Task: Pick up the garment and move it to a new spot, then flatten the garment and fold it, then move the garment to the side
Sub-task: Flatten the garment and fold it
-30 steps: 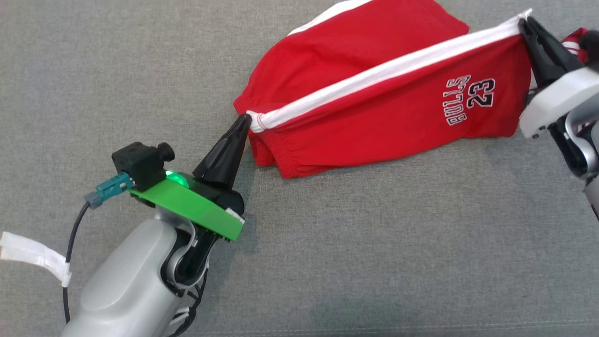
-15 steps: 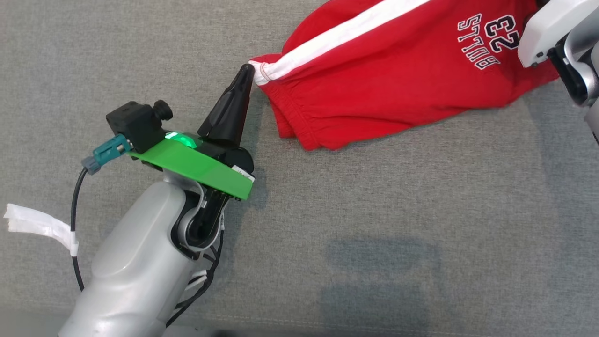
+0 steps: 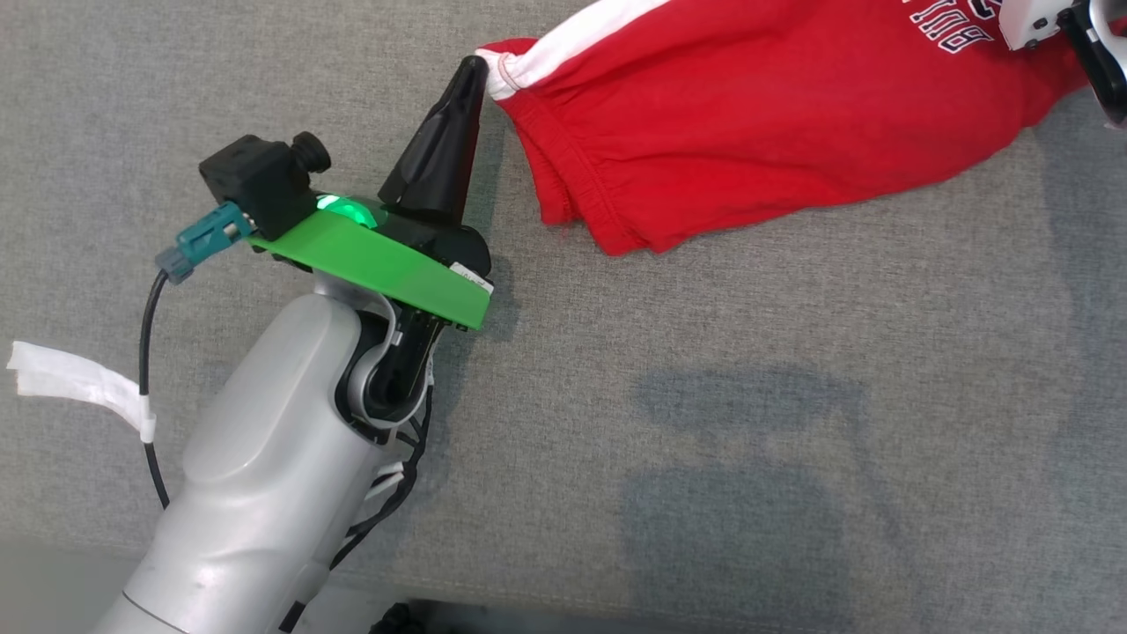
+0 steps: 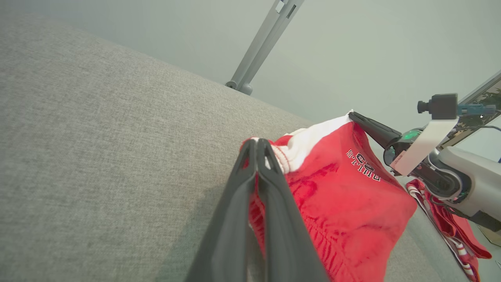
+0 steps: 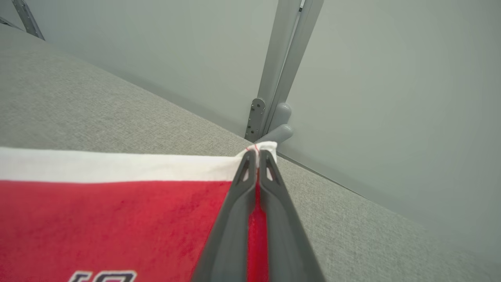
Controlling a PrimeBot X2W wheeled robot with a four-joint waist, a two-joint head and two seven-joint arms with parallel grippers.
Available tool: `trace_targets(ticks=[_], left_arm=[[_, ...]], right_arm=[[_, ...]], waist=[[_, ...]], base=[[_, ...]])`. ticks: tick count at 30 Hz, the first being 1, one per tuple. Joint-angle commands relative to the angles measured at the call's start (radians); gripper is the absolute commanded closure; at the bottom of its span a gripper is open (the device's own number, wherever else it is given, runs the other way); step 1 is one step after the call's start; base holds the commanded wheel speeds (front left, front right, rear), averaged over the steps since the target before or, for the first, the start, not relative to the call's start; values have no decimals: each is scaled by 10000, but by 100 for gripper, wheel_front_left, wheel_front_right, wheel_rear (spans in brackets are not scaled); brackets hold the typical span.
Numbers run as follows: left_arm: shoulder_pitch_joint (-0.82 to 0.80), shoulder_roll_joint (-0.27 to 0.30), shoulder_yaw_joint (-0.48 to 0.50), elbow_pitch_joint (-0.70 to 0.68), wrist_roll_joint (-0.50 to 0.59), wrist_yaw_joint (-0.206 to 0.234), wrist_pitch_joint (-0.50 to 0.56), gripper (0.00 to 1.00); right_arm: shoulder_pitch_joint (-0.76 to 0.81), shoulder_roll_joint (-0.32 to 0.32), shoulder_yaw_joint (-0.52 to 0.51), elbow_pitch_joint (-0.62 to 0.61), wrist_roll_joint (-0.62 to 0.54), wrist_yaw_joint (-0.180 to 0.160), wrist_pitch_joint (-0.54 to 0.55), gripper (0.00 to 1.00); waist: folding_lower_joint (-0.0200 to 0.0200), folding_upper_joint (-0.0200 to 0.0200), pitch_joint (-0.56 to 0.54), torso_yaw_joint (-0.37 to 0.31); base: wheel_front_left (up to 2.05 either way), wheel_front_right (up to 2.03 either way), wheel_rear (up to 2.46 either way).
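Observation:
The garment (image 3: 757,114) is a pair of red shorts with a white side stripe and dark lettering, stretched between both grippers above the grey fabric surface. My left gripper (image 3: 475,63) is shut on the waistband corner at the white stripe's end; the left wrist view shows the fingers (image 4: 257,141) pinched on that red and white hem. My right gripper (image 5: 257,152) is shut on the opposite white-striped corner of the garment (image 5: 117,219). From the left wrist view the right gripper (image 4: 352,114) holds the far corner, and the cloth (image 4: 344,196) sags between.
The grey fabric surface (image 3: 704,396) spreads all around, its front edge near the head view's bottom. A second red, white-striped cloth (image 4: 450,231) lies beneath the right arm. A grey metal post (image 5: 274,78) and a pale wall stand behind the surface.
Both grippers have carried the stretched garment away from me, up the head view. Its upper part and the right fingertips have passed the top edge. Both grips stay shut.

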Motion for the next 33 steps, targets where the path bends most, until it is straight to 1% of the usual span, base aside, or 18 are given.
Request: trace_targets(ticks=[1,9,10,11,12,13,14,15,18,21,22,25,26,29,33], left_arm=[[-154,-31,-16,23,136,-30,-25,100],[-248,-34,-225,90,-51,-30,-26,100],[-244,-7,-248,109,-47,-31,-26,100],[-247,40,-267,172,-49,-31,-26,100],[-254,84,-307,233,-56,-31,-25,91],[-262,102,-334,275,-55,-32,-25,55],[-263,138,-314,331,12,-31,-26,4],[-249,168,-272,399,128,-31,-26,0],[13,186,30,458,421,-31,-25,0],[460,205,714,345,1199,0,-14,0],[902,148,1189,135,1955,211,-14,0],[1806,-15,1866,-357,3120,684,-14,0],[1806,-15,1866,-357,3120,684,-14,0],[2827,-251,2402,-966,4095,1019,-14,0],[4136,-569,2713,-1648,5113,1234,-14,0]], right_arm=[[-171,49,109,224,89,-16,-108,100],[-427,296,474,1137,388,-18,-277,100],[-422,336,508,1214,431,-16,-307,94],[-424,366,523,1286,494,-16,-331,71],[-442,401,523,1331,544,-16,-368,40],[-448,433,493,1363,612,-18,-401,0],[-446,448,430,1379,683,-18,-447,0],[-427,444,356,1379,742,-18,-493,0],[-144,375,-51,1214,938,-16,-549,0],[464,200,-833,502,1022,-16,-554,0],[1111,134,-1450,-38,989,-16,-545,0],[2331,104,-2432,-888,825,-16,-547,0],[2331,104,-2432,-888,825,-16,-547,0],[3755,252,-3271,-1625,652,-16,-545,0],[5475,482,-4255,-2323,684,-16,-542,0]], waist=[[-1,0,110,74],[-1,0,214,108],[-1,0,202,93],[-1,0,187,70],[-1,0,155,34],[-1,0,112,-3],[-1,0,57,-45],[-1,0,-14,-85],[-1,0,-300,-245],[-1,0,-683,-466],[-1,0,-976,-618],[-1,0,-1494,-808],[-1,0,-1494,-808],[-1,0,-2029,-922],[-1,0,-2671,-898]], base=[[0,0,0],[0,0,0],[0,0,0],[0,0,0],[0,0,0],[0,0,0],[0,0,0],[0,0,0],[0,0,0],[0,0,0],[0,0,0],[0,0,0],[0,0,0],[0,0,0],[0,0,0]])
